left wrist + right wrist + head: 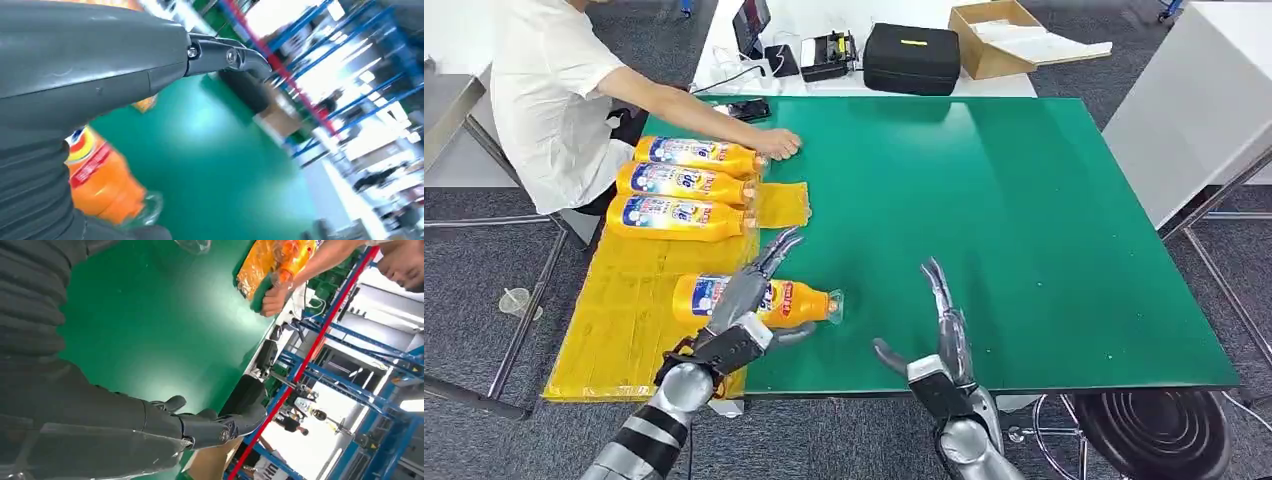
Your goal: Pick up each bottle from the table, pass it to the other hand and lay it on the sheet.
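**Bottles on the sheet, one under the left hand**

Where the left hand (746, 300) reaches over the near edge of the green table (1024, 220), one orange bottle (799, 300) lies on its side beneath it, base half on the yellow sheet (624, 320), front half and clear cap end past the sheet's edge on the green. Fingers are spread above the bottle and the thumb curves under it on the near side; whether any of them actually touch it cannot be told, as the hand hides the contact.

Right hand (939, 345): to the right of the left hand and apart from that bottle, fingers extended and apart, thumb out to the side, holding nothing.

Beyond the left hand, farther up the sheet: three more orange bottles (689, 185) lying side by side, caps toward the green.

Person (549, 90): seated at the far left corner, one hand (776, 145) resting by the cap of the farthest bottle.
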Available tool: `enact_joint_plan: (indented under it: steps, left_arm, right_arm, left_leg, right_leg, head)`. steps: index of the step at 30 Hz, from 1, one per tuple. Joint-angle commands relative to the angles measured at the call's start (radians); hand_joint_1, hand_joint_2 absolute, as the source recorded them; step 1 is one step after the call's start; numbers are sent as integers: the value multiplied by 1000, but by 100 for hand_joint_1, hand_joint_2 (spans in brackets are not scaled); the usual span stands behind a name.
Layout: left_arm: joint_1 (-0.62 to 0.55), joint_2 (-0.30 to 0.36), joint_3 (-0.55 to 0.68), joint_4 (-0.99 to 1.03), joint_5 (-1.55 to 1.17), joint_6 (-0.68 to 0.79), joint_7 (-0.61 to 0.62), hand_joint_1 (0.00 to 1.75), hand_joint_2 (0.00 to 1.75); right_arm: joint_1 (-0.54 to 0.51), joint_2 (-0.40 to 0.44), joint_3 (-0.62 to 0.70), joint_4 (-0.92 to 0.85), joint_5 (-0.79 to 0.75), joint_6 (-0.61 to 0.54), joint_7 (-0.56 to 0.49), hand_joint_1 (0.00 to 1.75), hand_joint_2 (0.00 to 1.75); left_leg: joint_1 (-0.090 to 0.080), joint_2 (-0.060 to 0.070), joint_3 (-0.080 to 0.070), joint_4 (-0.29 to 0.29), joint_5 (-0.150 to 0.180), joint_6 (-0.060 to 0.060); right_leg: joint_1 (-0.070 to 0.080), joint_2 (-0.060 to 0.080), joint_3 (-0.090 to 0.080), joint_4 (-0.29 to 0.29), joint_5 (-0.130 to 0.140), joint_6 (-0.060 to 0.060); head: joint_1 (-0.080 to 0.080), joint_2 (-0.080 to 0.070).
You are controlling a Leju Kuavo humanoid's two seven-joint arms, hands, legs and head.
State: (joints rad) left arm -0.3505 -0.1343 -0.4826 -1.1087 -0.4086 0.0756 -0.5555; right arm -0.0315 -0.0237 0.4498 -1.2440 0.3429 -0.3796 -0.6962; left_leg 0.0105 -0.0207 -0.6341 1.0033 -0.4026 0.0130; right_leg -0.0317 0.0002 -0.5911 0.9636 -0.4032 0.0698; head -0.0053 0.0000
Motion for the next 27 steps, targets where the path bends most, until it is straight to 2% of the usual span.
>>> enact_joint_plan:
  steps: [1,2,9,11,12,14,17,18,19,20,21,25,27]
  left_arm:
    - [100,66,-141,-256,97,38,-34,0,175]
    - [134,36,-119,-265,196,20,-22,0,175]
    - [134,36,-119,-265,196,20,-22,0,175]
    - [148,-3,-89,-239,284,20,5,0,175]
    - [154,-14,-85,-233,289,40,12,0,175]
    - [175,-31,-94,-219,277,115,18,0,175]
    - [294,3,-55,-313,314,188,-5,0,175]
    - [294,3,-55,-313,314,188,-5,0,175]
    - [335,16,-33,-350,307,204,-11,0,175]
    - [384,24,-1,-393,298,214,-18,0,175]
    - [416,27,22,-421,291,218,-22,0,175]
    - [432,28,30,-438,287,222,-24,0,175]
    - [425,21,30,-430,285,222,-24,0,175]
  right_arm:
    - [26,27,-57,-114,-185,42,-2,0,175]
    - [55,53,-108,-205,-268,142,-2,0,175]
    - [55,53,-108,-205,-268,142,-2,0,175]
    - [88,75,-125,-325,-276,155,-2,0,175]
    - [97,93,-138,-358,-293,154,-2,0,0]
    - [119,128,-144,-399,-311,222,-2,0,0]
    - [128,128,-64,-361,-275,256,-2,0,0]
    - [128,128,-64,-361,-275,256,-2,0,0]
    - [139,146,-72,-290,-296,268,-2,0,0]
    - [156,161,-75,-282,-292,249,-2,0,0]
    - [173,165,-80,-283,-237,169,2,0,0]
    - [183,153,-79,-297,-235,164,2,0,0]
    - [179,156,-84,-295,-235,161,3,0,0]
  left_leg:
    - [0,3,3,0,-2,0]
    - [0,4,4,1,-4,0]
    - [0,1,2,0,-1,0]
    - [0,2,3,0,-1,0]
    - [1,3,4,1,-2,0]
    - [0,2,3,2,-3,0]
    - [0,3,3,0,-2,0]
    - [1,4,6,0,-3,0]
    - [0,6,5,-1,-3,0]
    - [1,6,7,-1,-4,-1]
    - [1,9,11,-2,-6,-1]
    - [1,3,4,-1,-4,-2]
    - [2,6,9,0,-7,-2]
  right_leg:
    - [1,1,3,0,-1,-3]
    - [1,2,4,1,-3,-4]
    - [1,0,2,0,-1,-3]
    - [1,0,2,0,-1,-3]
    - [1,1,4,0,-2,-4]
    - [1,0,3,1,-3,-4]
    - [1,1,2,-1,-1,-3]
    - [1,2,5,-1,-2,-4]
    - [1,4,3,-1,-1,-3]
    - [1,5,6,-1,-2,-4]
    - [2,6,8,-2,-3,-5]
    - [1,2,2,-1,-2,-3]
    - [3,3,7,-1,-5,-6]
  head:
    - [0,0]
    - [0,0]
    - [0,0]
    - [0,0]
    - [0,0]
    - [0,0]
    - [0,0]
    - [0,0]
    - [0,0]
    - [0,0]
    - [0,0]
    - [0,0]
    - [0,0]
